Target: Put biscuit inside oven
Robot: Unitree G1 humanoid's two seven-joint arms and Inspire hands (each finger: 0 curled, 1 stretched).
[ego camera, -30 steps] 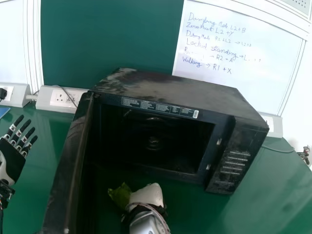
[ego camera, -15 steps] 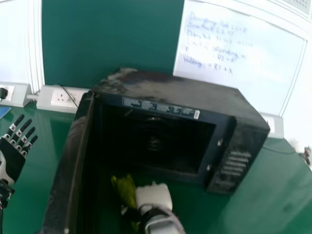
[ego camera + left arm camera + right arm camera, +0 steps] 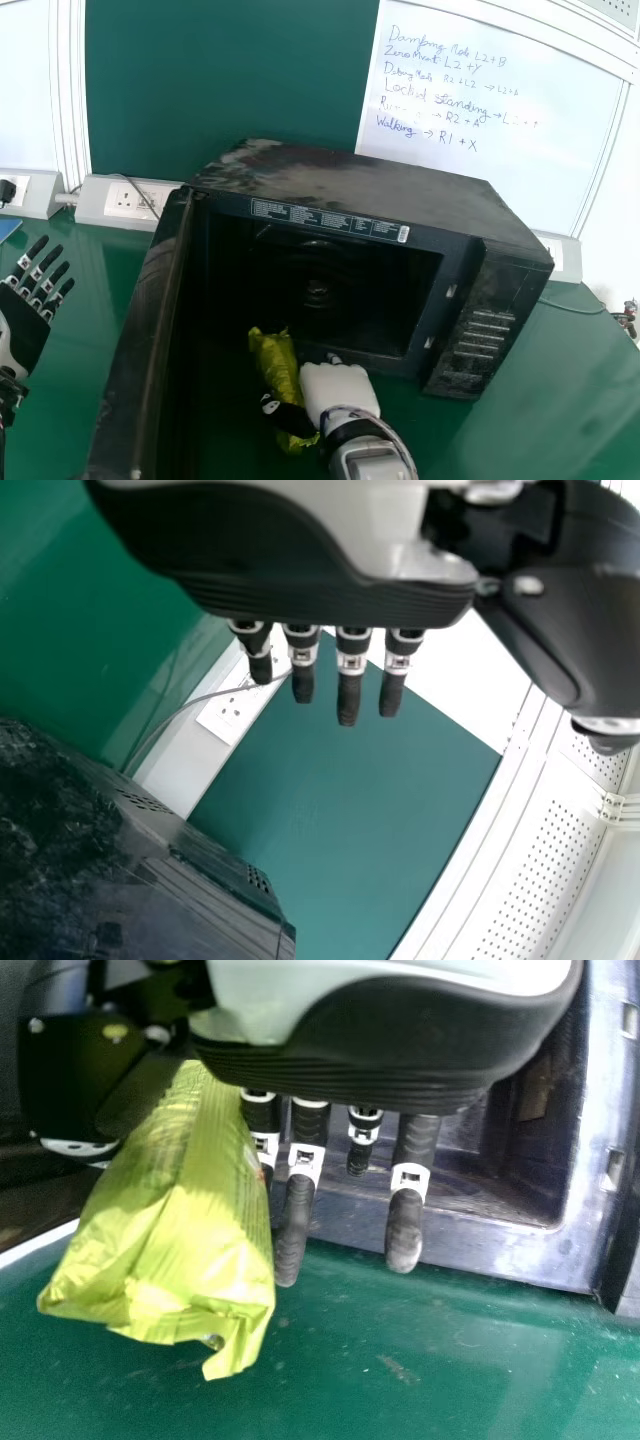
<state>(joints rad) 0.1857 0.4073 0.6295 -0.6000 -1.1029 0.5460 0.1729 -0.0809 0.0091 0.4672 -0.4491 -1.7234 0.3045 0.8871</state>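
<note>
Well left of the right hand (image 3: 338,390), left hand (image 3: 24,328) is up, fingers straight and apart. At the right hand's left side, biscuit packet (image 3: 277,370) is clamped between thumb and fingers; oven (image 3: 370,190) just ahead.

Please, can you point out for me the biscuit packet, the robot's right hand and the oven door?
Biscuit packet (image 3: 180,1230): right wrist view, middle of its yellow-green wrapper.
Right hand (image 3: 338,390): head view, on its white back.
Oven door (image 3: 143,330): head view, about the middle of the open door.
</note>
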